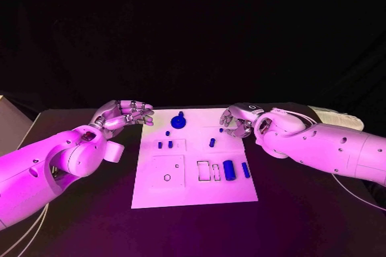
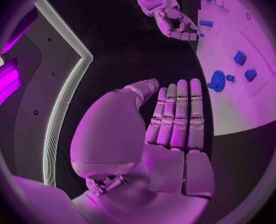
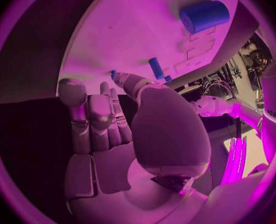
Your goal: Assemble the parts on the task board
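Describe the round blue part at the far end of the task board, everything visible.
The round blue part is a flat, solid blue disc with a short stem sticking up from its centre, plastic-looking. It sits near the far edge of the white task board, between the two hands, touched by neither. The left wrist view shows it too, with a small knob alongside.

The flat rectangular task board [image 1: 193,184] is lying in the middle of the table [image 1: 305,223]. A round knobbed part [image 1: 178,121] is sitting at its far edge, small pegs [image 1: 165,144] nearer its middle, and a large cylinder [image 1: 229,170] is lying toward its near right. The left hand [image 1: 129,113] is hovering beside the far left corner, the right hand [image 1: 237,120] at the far right corner.
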